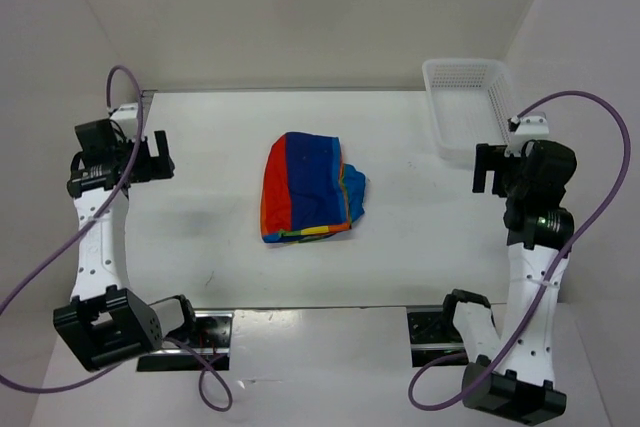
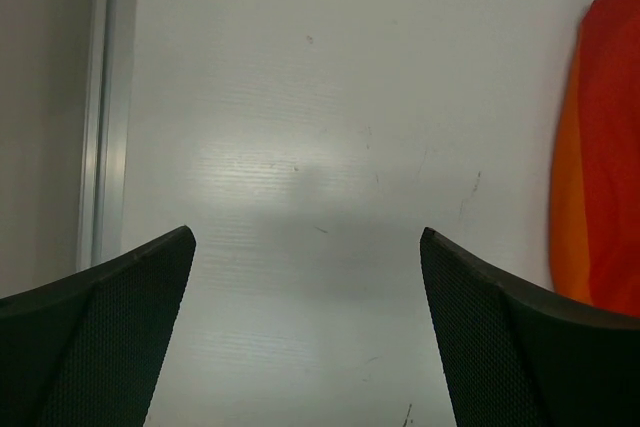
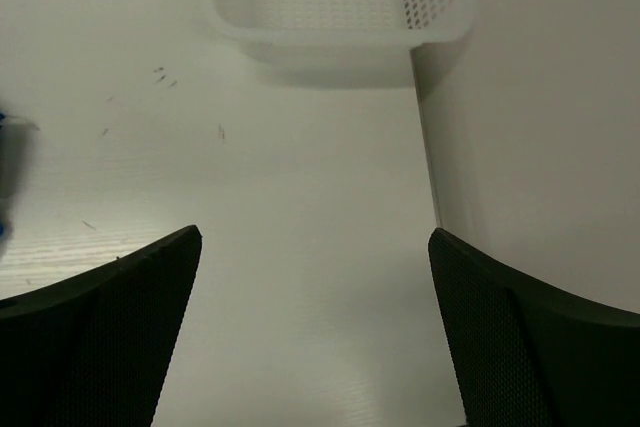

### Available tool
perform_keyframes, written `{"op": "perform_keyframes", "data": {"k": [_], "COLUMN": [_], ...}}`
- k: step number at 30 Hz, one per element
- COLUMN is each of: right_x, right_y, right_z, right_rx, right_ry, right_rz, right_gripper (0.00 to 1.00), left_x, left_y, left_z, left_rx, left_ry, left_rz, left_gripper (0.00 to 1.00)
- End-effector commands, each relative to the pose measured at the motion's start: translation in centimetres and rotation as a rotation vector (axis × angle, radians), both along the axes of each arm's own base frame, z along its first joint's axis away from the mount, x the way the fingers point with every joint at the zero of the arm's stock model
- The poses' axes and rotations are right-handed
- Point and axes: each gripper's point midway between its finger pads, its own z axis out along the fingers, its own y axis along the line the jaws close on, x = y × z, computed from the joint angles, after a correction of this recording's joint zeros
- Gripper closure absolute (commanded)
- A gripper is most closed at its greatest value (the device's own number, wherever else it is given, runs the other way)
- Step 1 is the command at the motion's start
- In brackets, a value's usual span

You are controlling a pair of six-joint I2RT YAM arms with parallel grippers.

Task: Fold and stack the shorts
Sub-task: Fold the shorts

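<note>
The shorts [image 1: 308, 188] lie folded in a compact bundle at the middle of the table, blue and red on top with orange, yellow and green edges. Their red and orange edge shows at the right of the left wrist view [image 2: 600, 147]. My left gripper [image 1: 155, 157] is open and empty, held above the table's left side, well left of the shorts. Its jaws stand wide apart over bare table [image 2: 305, 237]. My right gripper [image 1: 487, 167] is open and empty at the right side, apart from the shorts, its jaws wide over bare table [image 3: 315, 237].
A white mesh basket [image 1: 468, 107] stands at the back right corner, just behind my right gripper; it shows at the top of the right wrist view [image 3: 335, 7]. White walls enclose the table on the left, back and right.
</note>
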Motion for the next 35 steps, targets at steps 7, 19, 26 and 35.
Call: {"op": "perform_keyframes", "data": {"k": [7, 19, 26, 35], "right_x": [-2.0, -3.4, -3.9, -3.4], "right_y": [-0.6, -1.3, -3.3, -1.7], "right_z": [-0.2, 1.9, 1.8, 1.3], "right_rx": [0.045, 0.104, 0.114, 0.183], "right_ry": [-0.063, -0.192, -0.218, -0.206], "right_rz": [-0.076, -0.224, -0.387, -0.321], "right_gripper": [0.01, 0.01, 0.01, 0.01], "left_x": [-4.0, -6.2, -6.7, -6.8], "left_y": [-0.4, 2.1, 3.2, 4.0], "left_z": [-1.9, -2.2, -2.8, -3.5], "left_rx": [-0.132, -0.13, -0.159, -0.174], "left_ry": [-0.004, -0.021, -0.011, 0.007], "left_rz": [-0.02, 0.063, 0.096, 0.114], "left_gripper": [0.0, 0.0, 0.0, 0.0]}}
